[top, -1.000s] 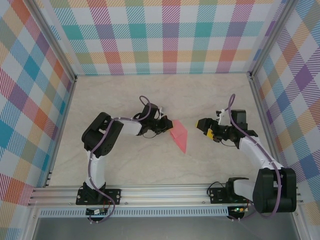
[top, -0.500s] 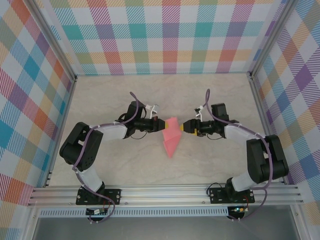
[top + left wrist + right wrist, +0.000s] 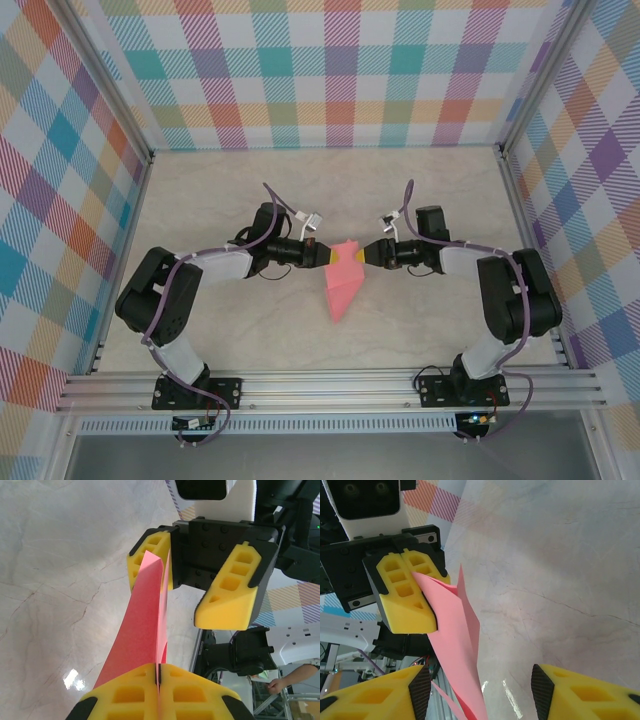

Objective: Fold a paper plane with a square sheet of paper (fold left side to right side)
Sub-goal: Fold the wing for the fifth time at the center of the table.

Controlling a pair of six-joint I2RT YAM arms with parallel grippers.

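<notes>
Folded pink paper held up between arms, pointed end hanging toward worktop. Left gripper jaws clamped on it. Right gripper jaws apart, paper edge between, ungripped. Mid-fold regrasp judged; next, right jaws closed squarely on edge.

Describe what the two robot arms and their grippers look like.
The left arm and right arm have chunky black joints and white links, each trailed by a thin purple cable. Their black bases sit on a silver rail. The left gripper and right gripper have black bodies and blocky yellow fingers moulded with rectangular hollows.
</notes>
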